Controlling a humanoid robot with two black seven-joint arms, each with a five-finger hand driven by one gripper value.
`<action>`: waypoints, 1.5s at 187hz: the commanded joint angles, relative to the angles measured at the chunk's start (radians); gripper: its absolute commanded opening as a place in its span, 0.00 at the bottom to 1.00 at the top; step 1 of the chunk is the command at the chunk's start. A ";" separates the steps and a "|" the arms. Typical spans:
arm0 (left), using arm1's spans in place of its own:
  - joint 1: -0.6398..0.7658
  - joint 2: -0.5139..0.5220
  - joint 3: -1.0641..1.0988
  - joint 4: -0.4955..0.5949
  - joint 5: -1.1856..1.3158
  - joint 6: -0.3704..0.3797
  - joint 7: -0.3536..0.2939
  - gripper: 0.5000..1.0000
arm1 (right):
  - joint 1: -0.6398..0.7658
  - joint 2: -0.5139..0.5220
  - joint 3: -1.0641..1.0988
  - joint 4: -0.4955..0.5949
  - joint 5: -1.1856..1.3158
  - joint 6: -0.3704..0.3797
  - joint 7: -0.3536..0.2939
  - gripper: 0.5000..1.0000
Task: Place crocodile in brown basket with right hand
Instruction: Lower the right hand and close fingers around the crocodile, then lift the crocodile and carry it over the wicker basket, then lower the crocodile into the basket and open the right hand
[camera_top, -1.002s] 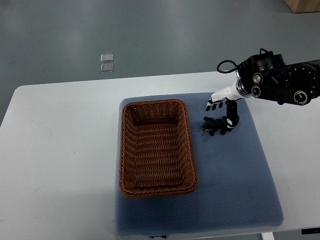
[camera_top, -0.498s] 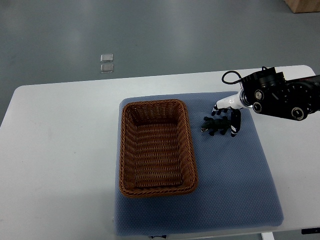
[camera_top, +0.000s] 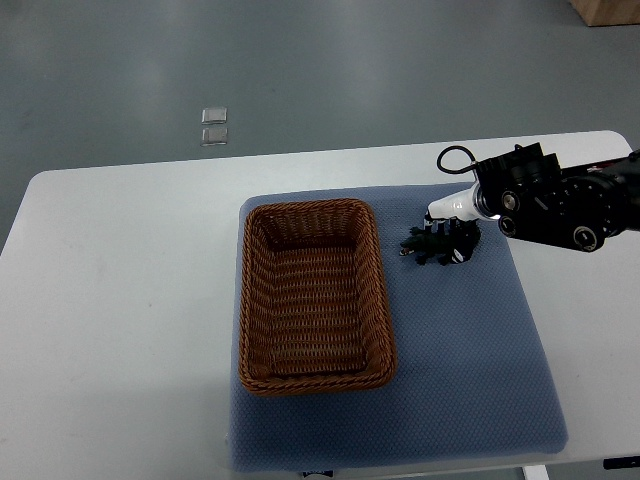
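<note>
A small dark crocodile toy (camera_top: 425, 247) lies on the blue mat (camera_top: 460, 350), just right of the brown wicker basket (camera_top: 311, 296). My right hand (camera_top: 448, 240) reaches in from the right edge and has its black-tipped fingers curled around the crocodile's right half. Its head end pokes out to the left, toward the basket. The basket is upright and holds nothing.
The mat lies on a white table (camera_top: 120, 300). Two small clear squares (camera_top: 213, 127) lie on the grey floor beyond the table's far edge. A cardboard box corner (camera_top: 606, 10) shows at the top right.
My right hand dropped onto the crocodile and its fingers closed around it. The toy has shifted slightly up and toward the hand.
</note>
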 joint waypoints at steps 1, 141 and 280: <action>0.000 0.000 -0.001 0.001 0.000 0.000 0.000 1.00 | 0.006 -0.006 0.000 -0.002 -0.005 -0.003 0.000 0.06; 0.000 0.000 0.001 -0.002 0.000 0.000 0.000 1.00 | 0.450 -0.173 0.017 0.253 0.077 0.135 0.000 0.05; 0.000 0.000 0.001 -0.010 0.000 0.000 0.000 1.00 | 0.463 0.282 -0.022 0.147 0.248 0.108 0.000 0.11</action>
